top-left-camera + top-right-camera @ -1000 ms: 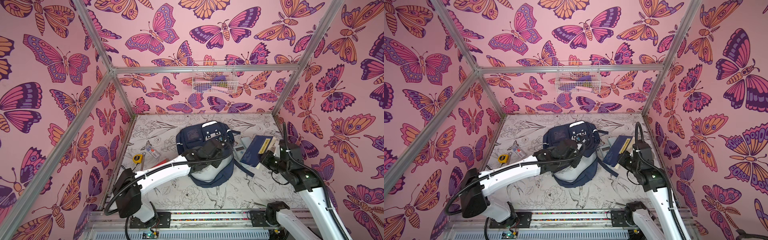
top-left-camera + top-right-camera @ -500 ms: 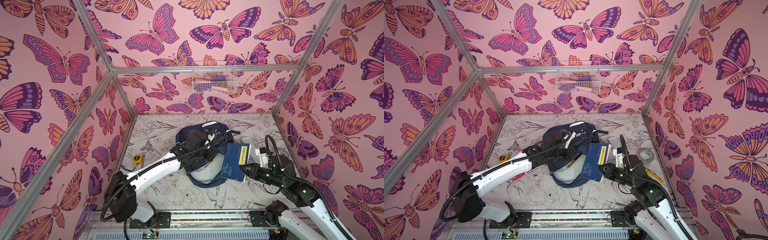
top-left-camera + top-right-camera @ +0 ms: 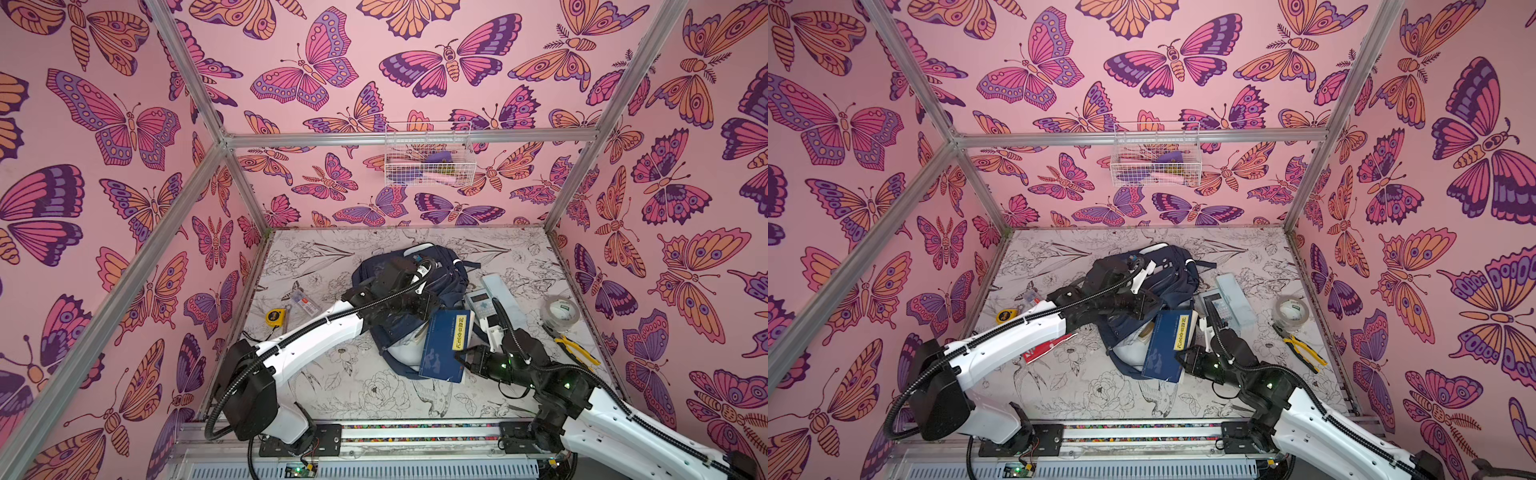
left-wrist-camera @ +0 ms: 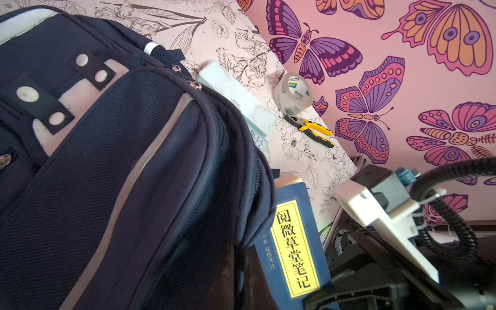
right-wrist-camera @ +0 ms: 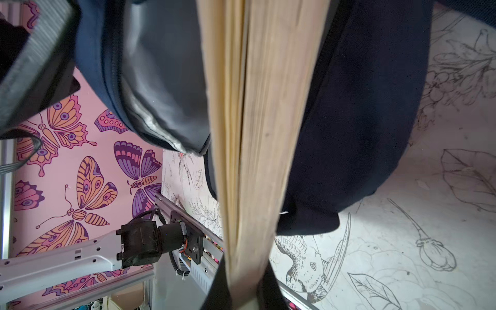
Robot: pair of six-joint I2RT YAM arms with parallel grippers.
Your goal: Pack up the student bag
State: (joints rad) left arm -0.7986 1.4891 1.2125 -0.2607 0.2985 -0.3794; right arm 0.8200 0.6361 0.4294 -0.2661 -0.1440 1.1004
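We have the student bag lying in the middle of the table, its mouth turned toward the near right. Our left gripper reaches across the bag, pressed together at the rim of that mouth. It appears to pinch the navy fabric and lift it, which we judge is meant to hold the opening up so something flat can slide in.

Our right gripper pinches the near edge of a blue book with a yellow label, holding it tilted with its far end at the mouth. In the right wrist view the book's cream page edges run between the grey lining and darker navy cloth, so the far end seems to sit just inside. Gripping the near edge leaves the leading end free to go in. We reckon the next push should follow the line of the opening, so the corners do not snag on the zip.

The table is white with black line drawings of flowers and birds. On its right lie a calculator, nearest the bag, then a clear case, a roll of tape and yellow-handled pliers. On the left are a yellow tape measure and a small packet. Pink walls printed with butterflies close in the space, and a wire basket hangs on the far wall.
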